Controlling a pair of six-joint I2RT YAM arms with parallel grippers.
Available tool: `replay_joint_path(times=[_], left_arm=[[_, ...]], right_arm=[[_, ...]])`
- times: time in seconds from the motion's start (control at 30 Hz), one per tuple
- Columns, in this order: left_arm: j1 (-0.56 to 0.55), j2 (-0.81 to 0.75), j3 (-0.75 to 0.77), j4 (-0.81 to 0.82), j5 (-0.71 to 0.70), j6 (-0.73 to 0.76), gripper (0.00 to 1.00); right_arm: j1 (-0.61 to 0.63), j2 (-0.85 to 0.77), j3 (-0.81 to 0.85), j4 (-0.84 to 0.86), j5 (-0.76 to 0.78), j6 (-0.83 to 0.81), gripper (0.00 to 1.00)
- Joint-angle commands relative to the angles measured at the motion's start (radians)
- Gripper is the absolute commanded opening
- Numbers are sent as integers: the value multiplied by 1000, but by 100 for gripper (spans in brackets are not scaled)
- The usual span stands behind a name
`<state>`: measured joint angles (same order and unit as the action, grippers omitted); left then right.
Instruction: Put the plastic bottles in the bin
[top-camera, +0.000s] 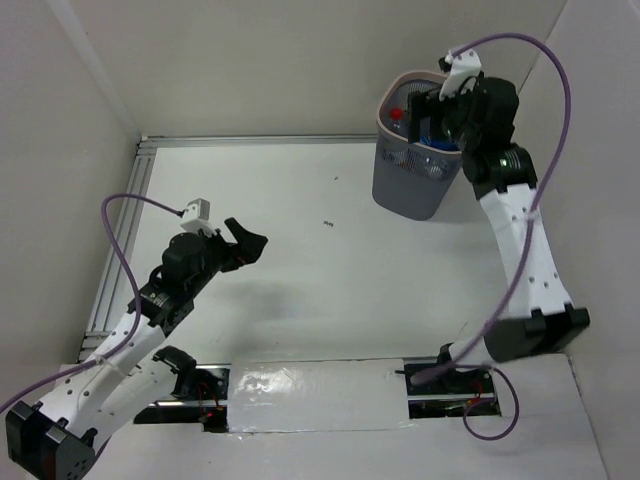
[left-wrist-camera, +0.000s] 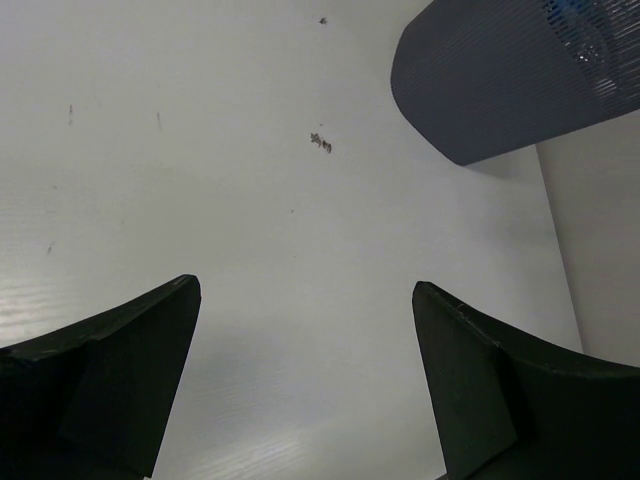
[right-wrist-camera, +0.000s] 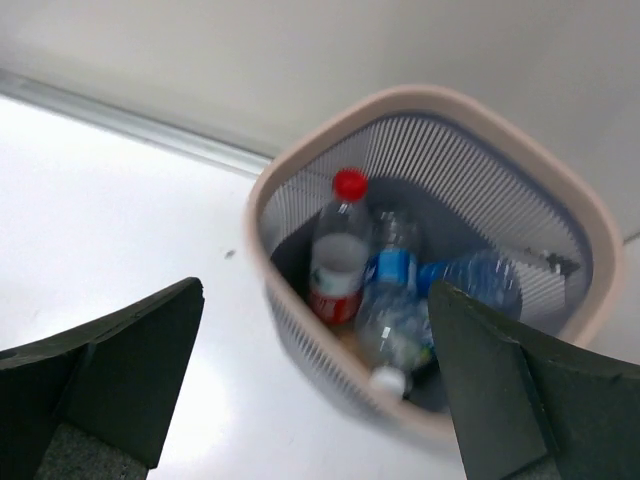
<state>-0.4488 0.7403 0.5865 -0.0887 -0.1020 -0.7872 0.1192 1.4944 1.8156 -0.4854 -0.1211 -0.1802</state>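
The bin (top-camera: 408, 190), grey mesh with a pale pinkish rim, stands at the table's far right. Several plastic bottles lie inside it. In the right wrist view a red-capped bottle with a red label (right-wrist-camera: 338, 250) stands upright against the bin's wall (right-wrist-camera: 470, 160). Beside it lie a blue-labelled clear bottle (right-wrist-camera: 397, 270) and a clear bottle with a white cap (right-wrist-camera: 392, 340). My right gripper (top-camera: 434, 104) (right-wrist-camera: 315, 290) hangs over the bin's mouth, open and holding nothing. My left gripper (top-camera: 250, 236) (left-wrist-camera: 307, 285) hovers open over bare table at the left, far from the bin (left-wrist-camera: 500, 90).
An aluminium rail (top-camera: 250, 140) runs along the table's back and left edges, with white walls close behind. Small dark marks (top-camera: 327, 223) dot the white tabletop. A shiny taped strip (top-camera: 315, 395) lies between the arm bases. A purple cable (top-camera: 560, 110) arcs above the right arm.
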Motion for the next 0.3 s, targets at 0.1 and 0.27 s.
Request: replay_joint_path(times=[0.1,0.27], left_arm=[[-4,85,107,109,44,72,100],[-4,162,174,142,125,129,100]], right_arm=[[-1,-322,-295,-41,77,5,100],[8,-496,-528,-51,60,-16,100]])
